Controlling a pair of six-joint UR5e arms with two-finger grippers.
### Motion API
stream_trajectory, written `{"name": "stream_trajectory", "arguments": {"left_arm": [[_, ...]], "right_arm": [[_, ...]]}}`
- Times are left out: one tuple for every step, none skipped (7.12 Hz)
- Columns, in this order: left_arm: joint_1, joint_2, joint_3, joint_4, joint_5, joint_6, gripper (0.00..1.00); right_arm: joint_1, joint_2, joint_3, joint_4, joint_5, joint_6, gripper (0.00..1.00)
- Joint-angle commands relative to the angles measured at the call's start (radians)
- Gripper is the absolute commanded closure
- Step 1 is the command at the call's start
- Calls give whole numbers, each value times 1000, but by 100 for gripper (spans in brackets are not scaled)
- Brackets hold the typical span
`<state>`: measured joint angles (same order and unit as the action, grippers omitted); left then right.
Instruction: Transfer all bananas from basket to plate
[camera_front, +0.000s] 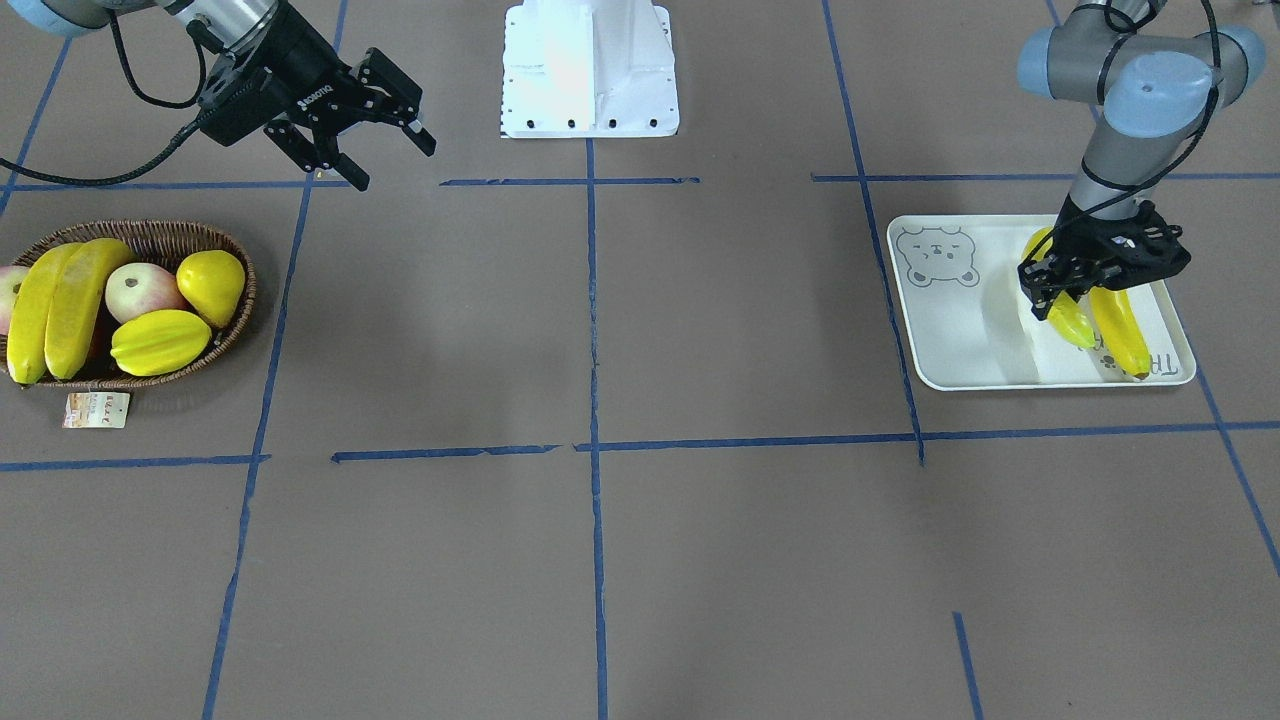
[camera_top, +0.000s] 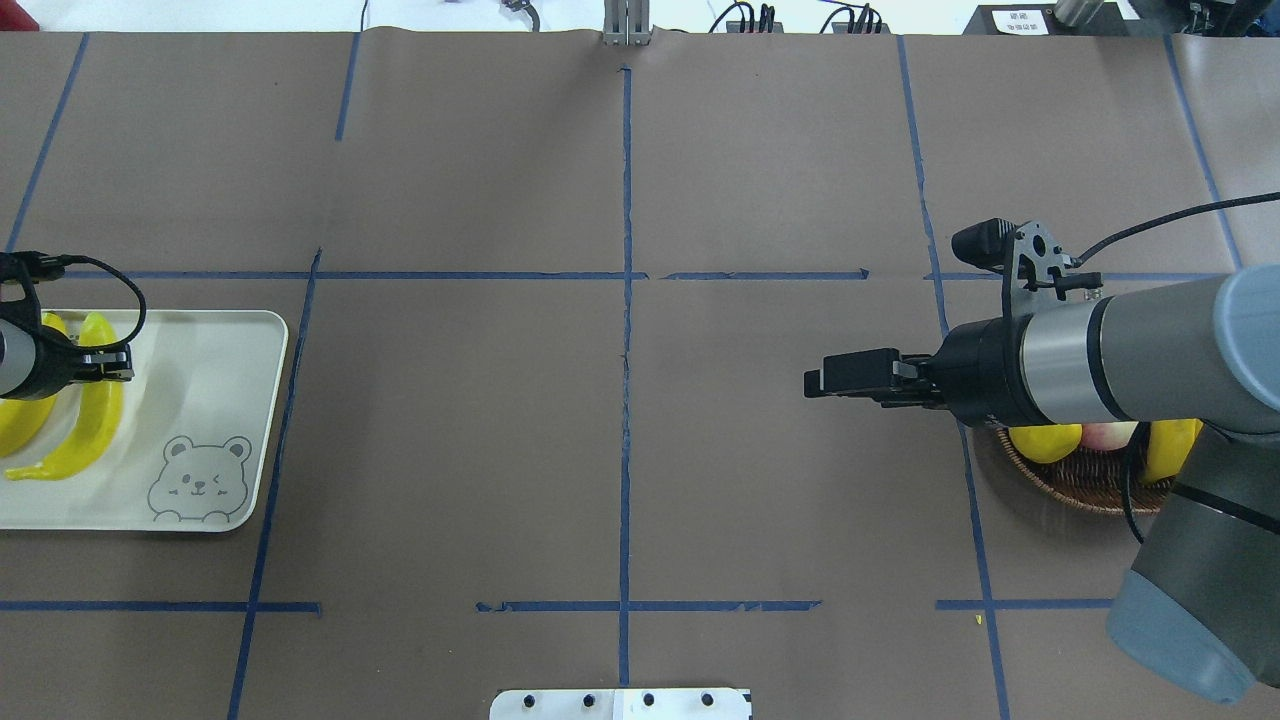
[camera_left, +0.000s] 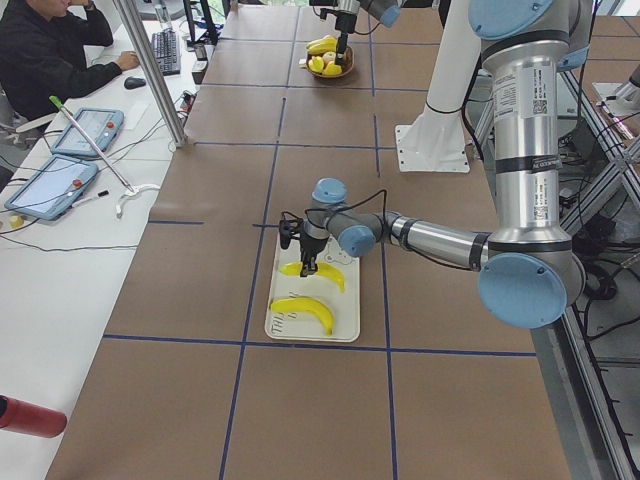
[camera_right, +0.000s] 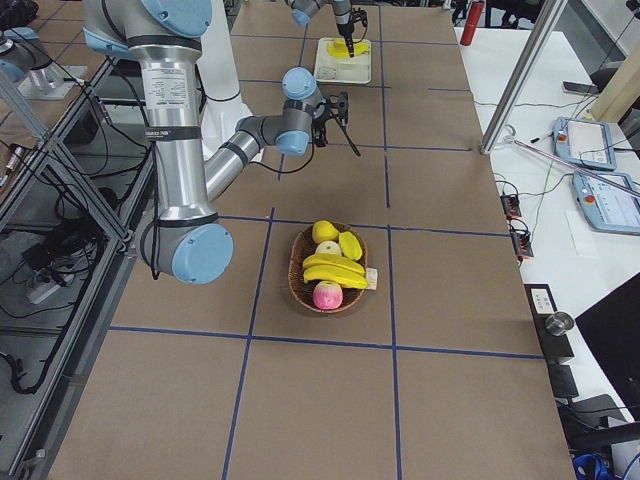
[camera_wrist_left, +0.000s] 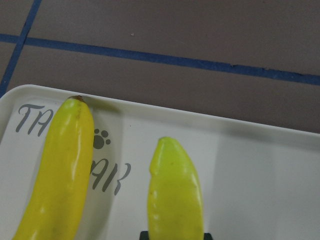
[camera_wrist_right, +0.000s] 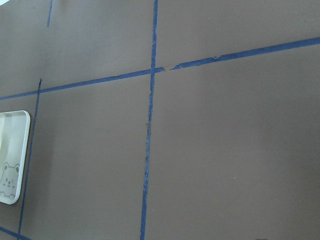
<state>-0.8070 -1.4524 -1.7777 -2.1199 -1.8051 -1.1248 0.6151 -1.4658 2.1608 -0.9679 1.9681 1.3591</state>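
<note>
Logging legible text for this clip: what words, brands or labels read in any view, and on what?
"TA" and "AR": grey lettering on the plate, partly behind the bananas.
"ROBOTIQ": on the right gripper, on its body, upside down in the front-facing view.
Paper tag beside the basket: print too small to read.

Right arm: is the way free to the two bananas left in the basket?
Probably yes: the right gripper hangs open near the basket, and the two bananas lie on top, nothing covering them.
</note>
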Motion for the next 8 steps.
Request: {"name": "stream_trajectory", "arguments": {"left_arm": [[-17,10,12,-20,-3,140,1],[-30,13,11,-43,-6,149,1],[-32,7,-2,-43,-11,148,1],[-37,-6,-29,-42,-19,139,1],[-64,-14,-75,-32,-114,113,1],[-99,-63,-113,-28,-246,27,1],[-104,-92,-149,-26,-294,-69,1],[-101,-142,-169,-26,-307,-169,1]], "right_arm": [[0,-1,1,0,0,0,0],[0,-1,1,0,0,0,0],[0,-2,1,0,0,0,0],[11,-16,2,0,0,0,0],[38,-57,4,-2,2,-12,0],[72,-109,4,-2,3,-30,0],[105,-175,4,-2,3,-107,0],[154,-265,4,-2,9,-244,0]]}}
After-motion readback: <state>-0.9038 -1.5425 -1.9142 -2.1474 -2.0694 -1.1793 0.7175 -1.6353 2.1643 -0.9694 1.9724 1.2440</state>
